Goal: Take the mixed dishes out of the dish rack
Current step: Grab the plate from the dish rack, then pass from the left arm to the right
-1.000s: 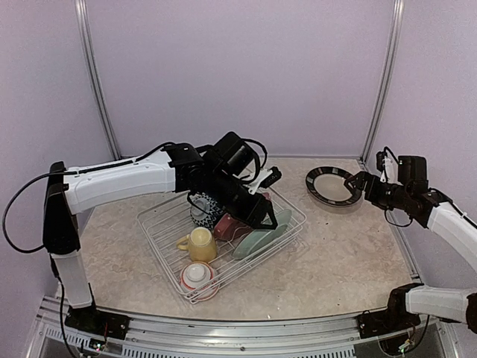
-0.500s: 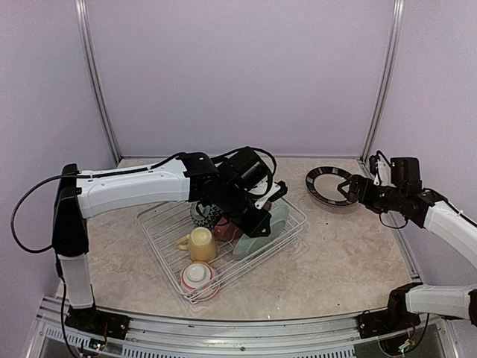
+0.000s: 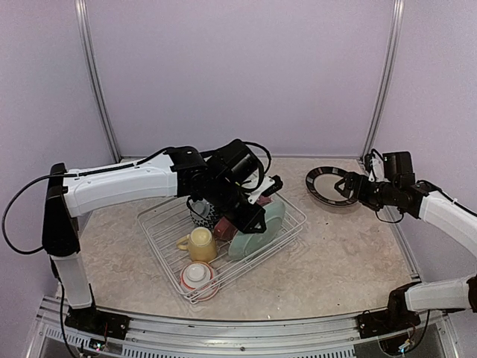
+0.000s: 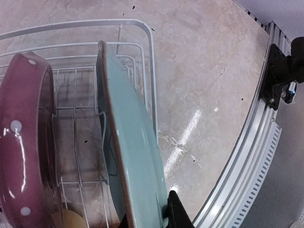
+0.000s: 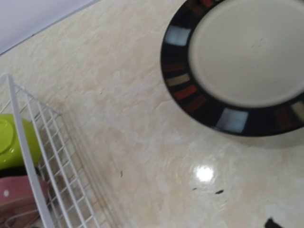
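The white wire dish rack (image 3: 159,240) stands mid-table. In it are a teal plate (image 3: 258,230), a pink dotted plate (image 3: 226,228), a blue-patterned bowl (image 3: 201,213), a pale yellow mug (image 3: 200,244) and a red-white bowl (image 3: 198,277). My left gripper (image 3: 252,216) is shut on the teal plate's (image 4: 130,142) upper rim; one black finger (image 4: 176,214) presses its back. The plate stands on edge beside the pink dotted plate (image 4: 21,137). My right gripper (image 3: 347,186) is open beside a black plate (image 3: 328,185) lying on the table.
In the right wrist view the black plate (image 5: 237,61) has coloured rim patches, and the rack's corner (image 5: 28,156) holds a lime green bowl (image 5: 14,140). A metal rail (image 4: 256,142) borders the table's near edge. Walls enclose the back and sides.
My left gripper has closed on the teal plate's rim, and the plate now stands more upright in the rack. My right gripper has shifted slightly left along the black plate.
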